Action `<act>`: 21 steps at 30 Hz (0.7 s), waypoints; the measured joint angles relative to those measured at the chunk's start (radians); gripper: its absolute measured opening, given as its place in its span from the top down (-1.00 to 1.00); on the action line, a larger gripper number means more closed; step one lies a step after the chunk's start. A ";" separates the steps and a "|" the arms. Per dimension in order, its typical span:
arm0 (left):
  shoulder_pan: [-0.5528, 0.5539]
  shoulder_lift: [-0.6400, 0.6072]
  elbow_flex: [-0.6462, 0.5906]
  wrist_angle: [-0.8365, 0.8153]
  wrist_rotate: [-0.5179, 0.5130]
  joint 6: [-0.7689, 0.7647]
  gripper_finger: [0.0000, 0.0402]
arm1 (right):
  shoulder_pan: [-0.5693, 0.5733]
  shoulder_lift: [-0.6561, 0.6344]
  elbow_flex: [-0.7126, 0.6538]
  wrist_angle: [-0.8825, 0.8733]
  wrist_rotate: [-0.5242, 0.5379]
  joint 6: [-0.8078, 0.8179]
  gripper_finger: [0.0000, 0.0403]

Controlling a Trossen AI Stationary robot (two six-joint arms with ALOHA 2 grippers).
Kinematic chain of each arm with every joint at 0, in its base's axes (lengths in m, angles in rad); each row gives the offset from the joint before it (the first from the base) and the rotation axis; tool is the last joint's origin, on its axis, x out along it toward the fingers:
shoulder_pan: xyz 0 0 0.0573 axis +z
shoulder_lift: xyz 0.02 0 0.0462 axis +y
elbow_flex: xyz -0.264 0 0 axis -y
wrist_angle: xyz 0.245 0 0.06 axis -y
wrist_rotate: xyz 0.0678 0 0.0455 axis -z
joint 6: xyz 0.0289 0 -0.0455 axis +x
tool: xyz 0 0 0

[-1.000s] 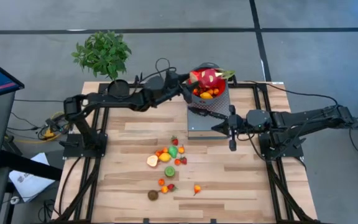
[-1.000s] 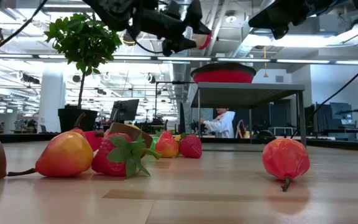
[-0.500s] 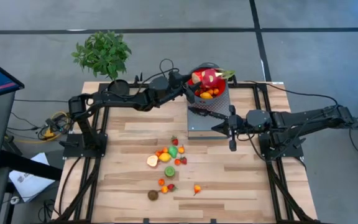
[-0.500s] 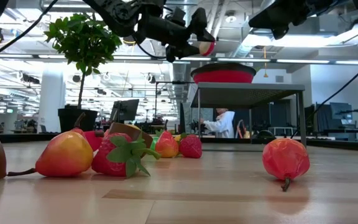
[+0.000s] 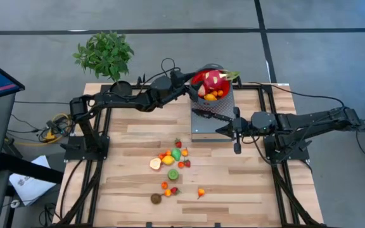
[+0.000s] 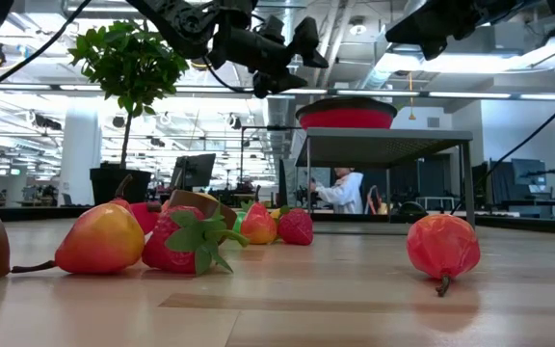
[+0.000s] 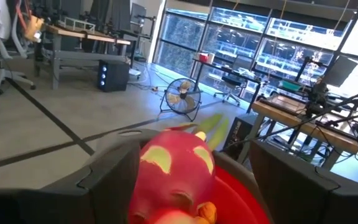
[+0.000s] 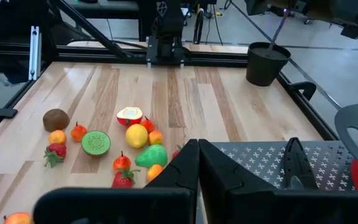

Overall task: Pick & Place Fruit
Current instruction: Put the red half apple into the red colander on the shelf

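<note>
From above, the left hand [image 5: 191, 84] reaches over the round red bowl, which stands on a grey perforated metal stand [image 5: 208, 123]. The large pink-red dragon fruit with green tips [image 5: 212, 80] lies on top of the orange and yellow pieces heaped in the bowl, beside a pale cut fruit just let go there. The small toy fruits [image 5: 172, 166] are scattered loose on the wooden table [image 5: 246, 183], well apart from the bowl. The right hand [image 5: 236, 144] waits beside the stand.

At table height, the left hand [image 6: 292, 56] hangs above the bowl [image 6: 346, 116] with its fingers spread and nothing between them.

The left wrist camera looks out across the room, with the dragon fruit [image 7: 176, 171] between its own parted fingers [image 7: 114, 180], which stand clear of it.

The right wrist camera shows that hand's fingers [image 8: 185, 171] pressed together, facing the loose fruit [image 8: 135, 134].
</note>
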 joint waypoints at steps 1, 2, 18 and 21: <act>0.003 0.000 0.000 0.000 0.000 0.000 -0.51 | 0.000 0.000 0.000 0.000 0.000 0.000 0.99; 0.004 0.000 0.000 0.000 0.000 -0.002 -0.53 | 0.000 0.000 0.000 0.000 0.000 0.000 0.99; -0.018 -0.100 -0.001 -0.038 0.011 -0.011 -0.41 | 0.002 0.000 0.000 -0.037 0.000 0.002 0.99; -0.025 -0.138 -0.022 -0.045 0.012 -0.010 -0.33 | 0.002 0.000 0.000 -0.037 0.000 0.002 0.99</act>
